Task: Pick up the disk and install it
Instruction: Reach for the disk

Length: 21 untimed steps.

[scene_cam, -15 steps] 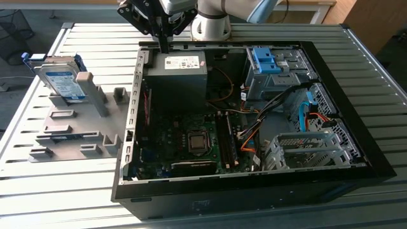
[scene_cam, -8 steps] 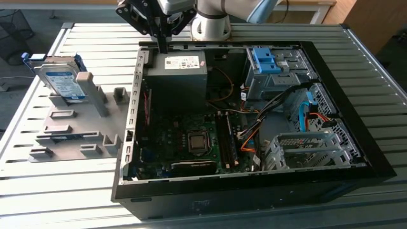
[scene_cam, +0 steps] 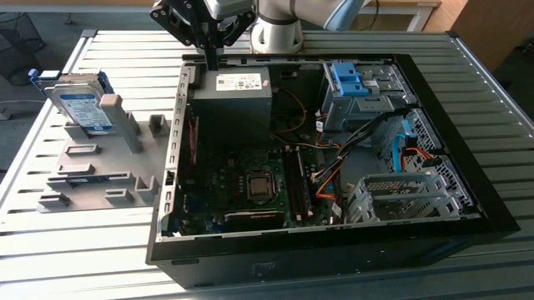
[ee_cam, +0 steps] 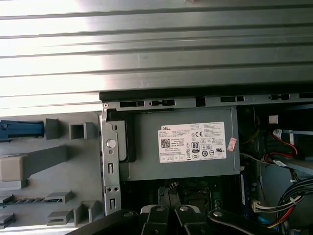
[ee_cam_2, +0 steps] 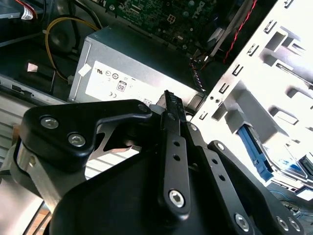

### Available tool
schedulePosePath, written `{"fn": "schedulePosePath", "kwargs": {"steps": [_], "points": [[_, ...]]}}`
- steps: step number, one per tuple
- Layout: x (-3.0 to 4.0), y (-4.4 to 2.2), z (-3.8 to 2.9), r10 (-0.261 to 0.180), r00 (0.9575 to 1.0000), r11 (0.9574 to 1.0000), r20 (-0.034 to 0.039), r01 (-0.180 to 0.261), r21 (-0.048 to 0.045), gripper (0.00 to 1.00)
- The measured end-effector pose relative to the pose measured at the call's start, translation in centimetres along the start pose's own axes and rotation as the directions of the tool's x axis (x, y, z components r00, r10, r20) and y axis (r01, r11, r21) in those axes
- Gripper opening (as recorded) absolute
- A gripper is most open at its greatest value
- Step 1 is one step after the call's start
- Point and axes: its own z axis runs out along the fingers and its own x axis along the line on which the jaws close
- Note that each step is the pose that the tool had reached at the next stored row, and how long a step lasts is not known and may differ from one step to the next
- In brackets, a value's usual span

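The disk (scene_cam: 80, 105), a silver hard drive with a white-and-blue label and blue rails, stands propped on edge on the grey fixture (scene_cam: 100, 162), at the exterior view's left and outside the computer case. In the second wrist view its blue rail (ee_cam_2: 254, 152) shows behind a pale fixture post. My gripper (scene_cam: 212, 62) hangs over the case's rear edge, just above the grey power-supply box (scene_cam: 237, 94), well to the right of the disk. Its black fingers (ee_cam_2: 171, 105) are pressed together with nothing between them, so it is shut and holds nothing.
The open black computer case (scene_cam: 467, 187) lies on a slatted metal table (scene_cam: 125, 50). Inside are the motherboard (scene_cam: 250, 187), a blue-latched drive cage (scene_cam: 349, 80), a silver perforated bay (scene_cam: 404, 194) and loose cables (scene_cam: 334, 169). The fixture has several upright posts.
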Motion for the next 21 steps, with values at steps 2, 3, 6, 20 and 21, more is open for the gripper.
{"fn": "schedulePosePath", "kwargs": {"steps": [2, 3, 6, 20, 21], "points": [[0.57, -0.04, 0.02, 0.000, 1.0000, 1.0000, 0.0000, 0.000, 0.0000, 0.11], [0.59, -0.05, 0.02, 0.000, 1.0000, 1.0000, 0.0000, 0.000, 0.0000, 0.11], [0.81, -0.06, 0.02, 0.000, 1.0000, 1.0000, 0.0000, 0.000, 0.0000, 0.11], [1.18, -0.09, 0.04, 0.000, 1.0000, 1.0000, 0.0000, 0.000, 0.0000, 0.11], [1.24, -0.10, 0.03, 0.000, 1.0000, 1.0000, 0.0000, 0.000, 0.0000, 0.11]]}}
